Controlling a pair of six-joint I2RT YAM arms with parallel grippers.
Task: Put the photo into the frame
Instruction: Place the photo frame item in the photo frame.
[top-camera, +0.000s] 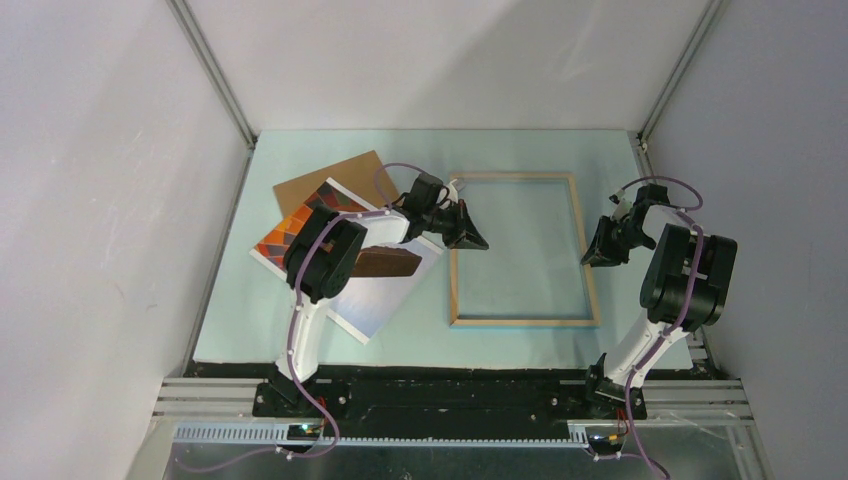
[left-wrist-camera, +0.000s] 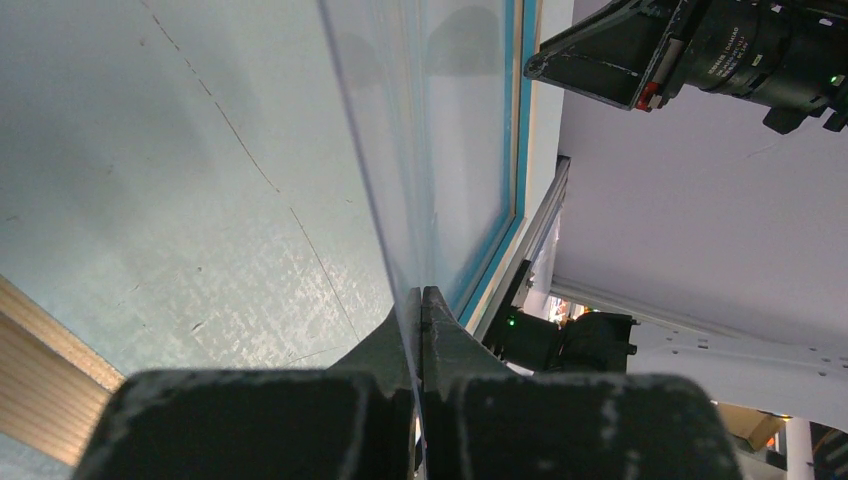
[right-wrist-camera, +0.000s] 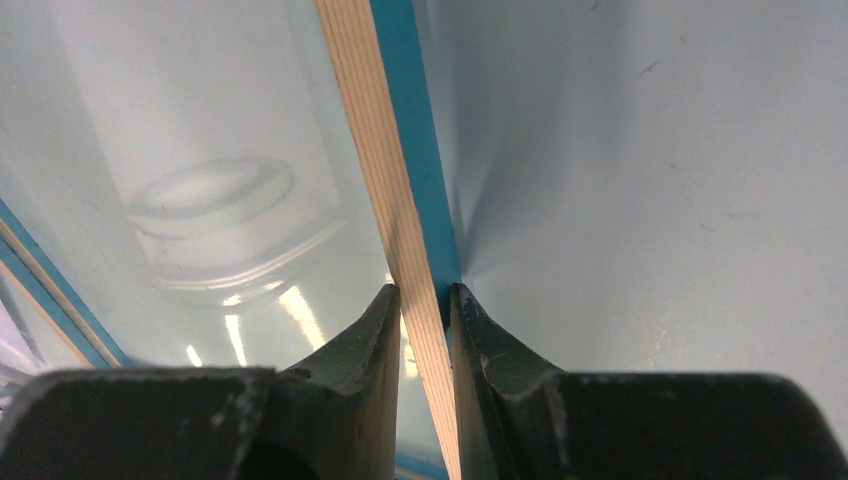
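Observation:
The frame (top-camera: 520, 321) lies on the right half of the table, light wood side up. My right gripper (top-camera: 603, 250) is shut on its right rail; in the right wrist view the wood and blue rail (right-wrist-camera: 375, 120) runs between the fingers of that gripper (right-wrist-camera: 425, 295). My left gripper (top-camera: 470, 236) is at the frame's left rail. There it (left-wrist-camera: 420, 295) is shut on the edge of a thin clear pane (left-wrist-camera: 450, 120). The photo (top-camera: 300, 232) lies at the left, partly hidden under the left arm, with no gripper on it.
A plain brown backing board (top-camera: 335, 175) lies partly under the photo at the back left. The table mat ends at metal rails on the left and the right, and at a black strip on the near side. In the left wrist view the right gripper (left-wrist-camera: 600, 65) shows beyond the frame's blue edge (left-wrist-camera: 512, 150).

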